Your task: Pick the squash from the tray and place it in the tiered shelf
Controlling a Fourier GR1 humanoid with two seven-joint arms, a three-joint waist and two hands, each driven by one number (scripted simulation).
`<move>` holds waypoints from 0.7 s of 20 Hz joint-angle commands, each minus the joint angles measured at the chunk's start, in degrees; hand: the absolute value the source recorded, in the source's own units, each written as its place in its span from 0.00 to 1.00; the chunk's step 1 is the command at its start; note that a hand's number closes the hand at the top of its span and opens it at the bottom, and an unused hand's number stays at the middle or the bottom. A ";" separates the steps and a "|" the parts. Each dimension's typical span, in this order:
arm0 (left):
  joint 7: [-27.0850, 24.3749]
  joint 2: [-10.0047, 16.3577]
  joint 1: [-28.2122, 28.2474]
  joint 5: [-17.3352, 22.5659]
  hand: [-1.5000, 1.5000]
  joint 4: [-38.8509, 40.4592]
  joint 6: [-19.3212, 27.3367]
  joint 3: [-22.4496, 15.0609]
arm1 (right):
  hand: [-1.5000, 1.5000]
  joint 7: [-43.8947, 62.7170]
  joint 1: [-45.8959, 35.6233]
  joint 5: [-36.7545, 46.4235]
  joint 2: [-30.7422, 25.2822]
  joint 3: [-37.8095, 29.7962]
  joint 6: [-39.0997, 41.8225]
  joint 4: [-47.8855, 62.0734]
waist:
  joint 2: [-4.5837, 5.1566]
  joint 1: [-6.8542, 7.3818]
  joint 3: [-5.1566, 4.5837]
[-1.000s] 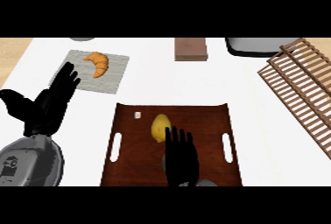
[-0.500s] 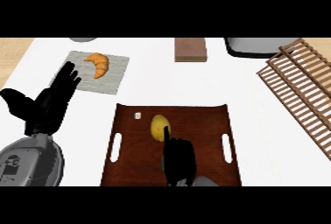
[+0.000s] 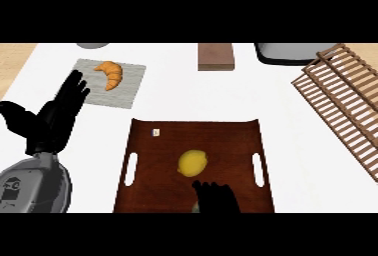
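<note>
The white worktop (image 3: 192, 95) carries a dark brown wooden tray (image 3: 221, 135) with slotted handles at its middle. A slatted wooden tiered shelf (image 3: 343, 100) lies well apart at the right edge. The black left hand (image 3: 55, 117) rests open at the left, fingers up, beside a grey square mat (image 3: 129, 85). The black right hand (image 3: 215, 197) shows at the tray's near edge, fingers straight and holding nothing, just short of the yellow oval squash (image 3: 193, 163), which lies on the tray. An orange croissant (image 3: 111, 74) sits on the mat.
</note>
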 commanded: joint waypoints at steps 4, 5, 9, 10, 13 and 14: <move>-0.21 0.02 -3.36 -0.42 0.50 2.99 -0.76 0.88 | 1.00 -3.94 7.62 0.89 -8.81 -0.35 -1.99 -16.74 | 0.40 -0.13 0.02; -1.17 -0.68 2.16 -0.61 0.50 -0.11 -0.55 0.11 | 1.00 -5.13 11.14 1.63 -9.56 1.08 -7.97 -18.04 | 0.26 -0.04 0.04; -0.37 -0.73 1.77 -0.49 0.50 -0.37 -0.08 0.27 | 1.00 -4.74 12.30 0.49 -5.61 -1.06 -14.29 -29.84 | 0.03 -0.99 0.08; -1.45 -0.65 1.80 -0.62 0.50 0.14 0.06 0.78 | 1.00 -4.52 12.33 1.43 -6.05 -1.49 -14.89 -32.91 | 0.06 -0.97 0.05; -1.72 -0.15 3.16 -0.30 0.50 -0.29 -1.56 0.35 | 1.00 -1.60 10.67 3.03 -6.56 -5.77 -13.40 -42.21 | 0.06 -0.51 0.00; -0.52 -0.37 2.32 -1.11 0.50 -1.37 -0.02 0.26 | 1.00 -2.65 13.05 2.12 -10.99 -7.92 -14.32 -46.51 | 0.03 -0.82 0.07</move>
